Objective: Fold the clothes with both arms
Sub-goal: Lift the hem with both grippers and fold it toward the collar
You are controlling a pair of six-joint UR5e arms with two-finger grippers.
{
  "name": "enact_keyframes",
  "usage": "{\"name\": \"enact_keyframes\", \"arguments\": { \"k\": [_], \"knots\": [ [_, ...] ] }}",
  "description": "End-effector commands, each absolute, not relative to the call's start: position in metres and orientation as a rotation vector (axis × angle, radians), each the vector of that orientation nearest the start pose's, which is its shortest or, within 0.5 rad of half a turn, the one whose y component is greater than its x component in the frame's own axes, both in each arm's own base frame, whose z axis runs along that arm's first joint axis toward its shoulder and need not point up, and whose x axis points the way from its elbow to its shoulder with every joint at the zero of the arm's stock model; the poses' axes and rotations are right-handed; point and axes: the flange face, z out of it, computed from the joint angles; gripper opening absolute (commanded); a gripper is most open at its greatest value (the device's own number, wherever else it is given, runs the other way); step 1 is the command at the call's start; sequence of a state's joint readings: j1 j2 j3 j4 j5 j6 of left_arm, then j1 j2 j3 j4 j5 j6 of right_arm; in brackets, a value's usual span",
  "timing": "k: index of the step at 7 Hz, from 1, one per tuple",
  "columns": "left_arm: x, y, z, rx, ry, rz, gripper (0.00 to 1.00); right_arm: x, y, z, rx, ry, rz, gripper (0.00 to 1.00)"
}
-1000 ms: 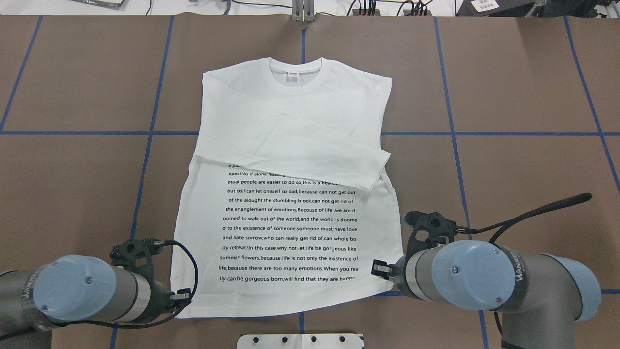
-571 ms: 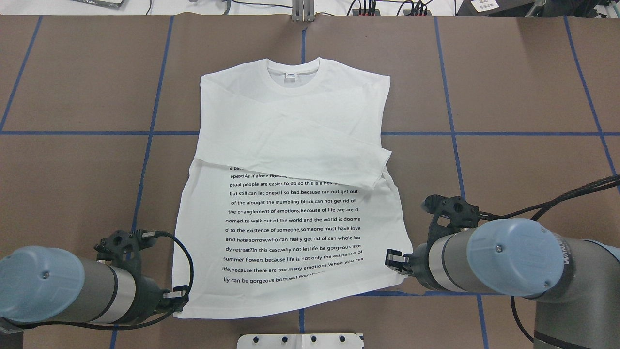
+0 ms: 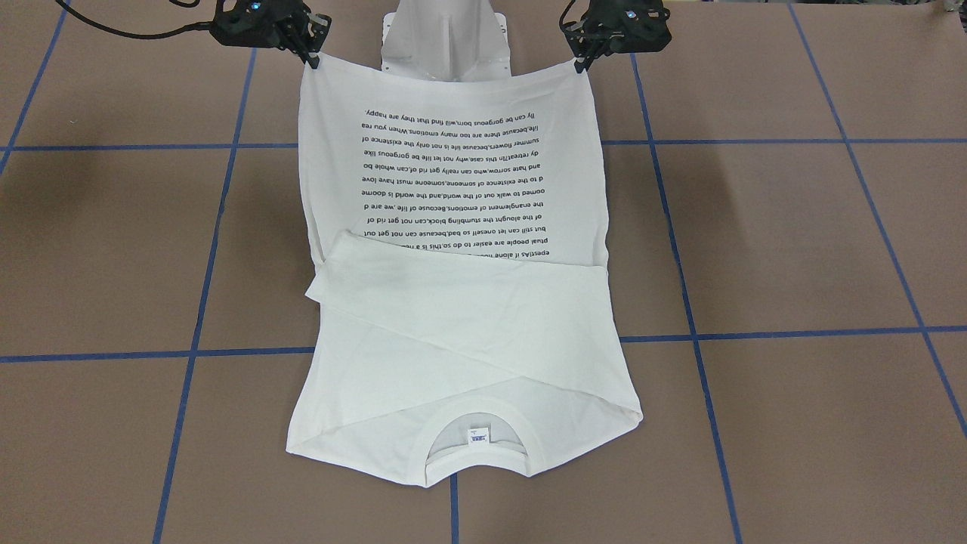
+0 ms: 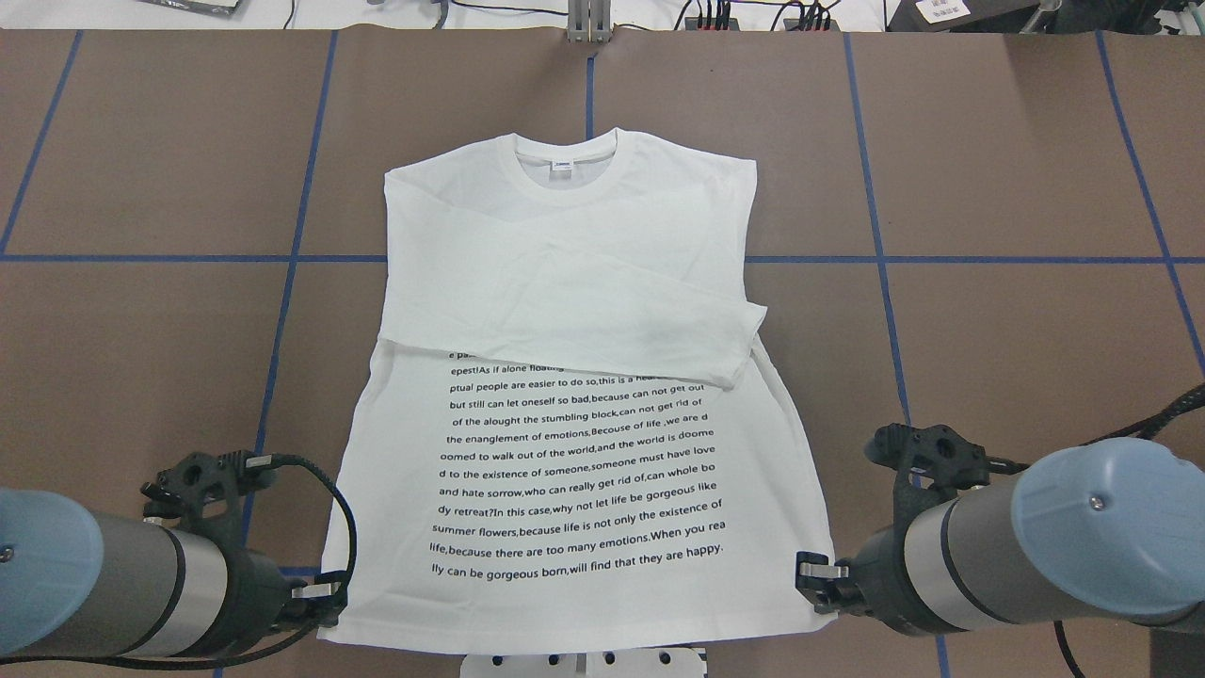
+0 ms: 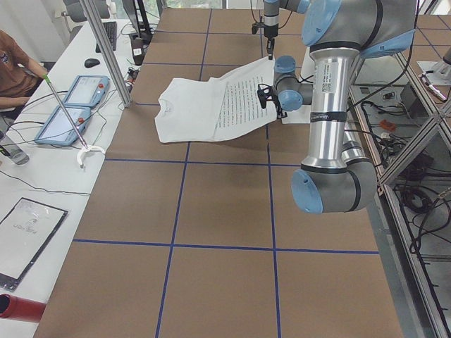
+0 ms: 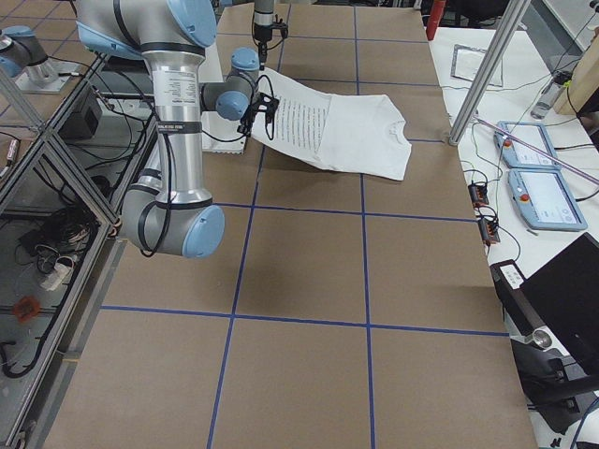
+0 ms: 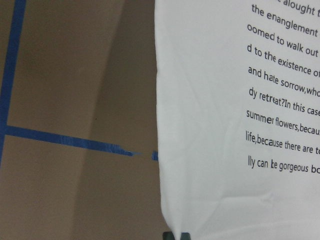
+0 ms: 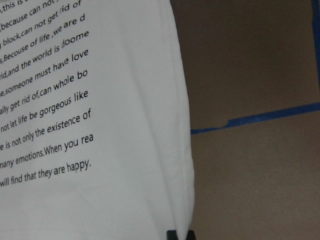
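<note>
The white long-sleeved shirt (image 4: 574,377) lies on the brown table with its collar (image 4: 565,155) far from me and both sleeves folded across the chest. Its black text block (image 4: 574,480) faces up. My left gripper (image 4: 325,603) is shut on the hem's left corner; in the left wrist view the cloth (image 7: 225,150) runs down into the fingertips. My right gripper (image 4: 814,579) is shut on the hem's right corner, and the shirt shows in its wrist view (image 8: 100,125). The hem is lifted off the table and stretched taut between both grippers (image 3: 310,57) (image 3: 582,60), while the collar end rests on the table.
The white pedestal base (image 4: 584,664) sits just under the lifted hem. Blue tape lines (image 4: 292,259) grid the brown table. Cables and boxes line the far edge. An operator with tablets (image 5: 70,105) sits beside the table's far side.
Both grippers have pulled the hem corners back toward the robot base, outward and up. The whole shirt has slid toward me and the lower half now hangs taut.
</note>
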State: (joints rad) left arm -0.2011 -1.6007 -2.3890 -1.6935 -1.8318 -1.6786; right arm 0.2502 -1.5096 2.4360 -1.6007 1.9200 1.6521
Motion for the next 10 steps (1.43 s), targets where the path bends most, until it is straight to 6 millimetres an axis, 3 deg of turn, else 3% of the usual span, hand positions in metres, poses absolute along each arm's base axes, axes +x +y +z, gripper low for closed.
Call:
{"name": "enact_keyframes", "arguments": {
  "k": [1,3,4,5,6,7,8,9,10],
  "knots": [
    [0.376,-0.152,0.246,-0.271,1.003,-0.133,0.00,-0.330,-0.175,0.260,-0.351,-0.891,0.102,0.00],
    [0.373,-0.145,0.241,-0.289,1.012,-0.133,0.00,-0.332,-0.170,0.255,-0.357,-0.900,0.085,0.00],
    [0.371,-0.150,0.237,-0.283,1.024,-0.141,0.00,-0.334,-0.183,0.251,-0.331,-0.919,0.116,0.00],
    [0.367,-0.157,0.230,-0.275,1.045,-0.144,0.00,-0.335,-0.221,0.238,-0.272,-0.971,0.166,0.00],
    [0.346,-0.200,0.228,-0.231,1.069,-0.192,0.00,-0.334,-0.252,0.222,-0.209,-1.018,0.176,0.00],
    [0.321,-0.240,0.226,-0.194,1.095,-0.199,0.00,-0.327,-0.279,0.218,-0.170,-1.030,0.219,0.00],
    [0.304,-0.274,0.234,-0.158,1.089,-0.235,0.00,-0.327,-0.317,0.211,-0.113,-1.043,0.239,0.00],
    [0.295,-0.308,0.236,-0.119,1.094,-0.263,0.00,-0.309,-0.359,0.214,-0.104,-1.049,0.268,0.00],
    [0.298,-0.340,0.229,-0.105,1.107,-0.296,0.00,-0.277,-0.398,0.216,-0.092,-1.071,0.256,0.00]
  ]
}}
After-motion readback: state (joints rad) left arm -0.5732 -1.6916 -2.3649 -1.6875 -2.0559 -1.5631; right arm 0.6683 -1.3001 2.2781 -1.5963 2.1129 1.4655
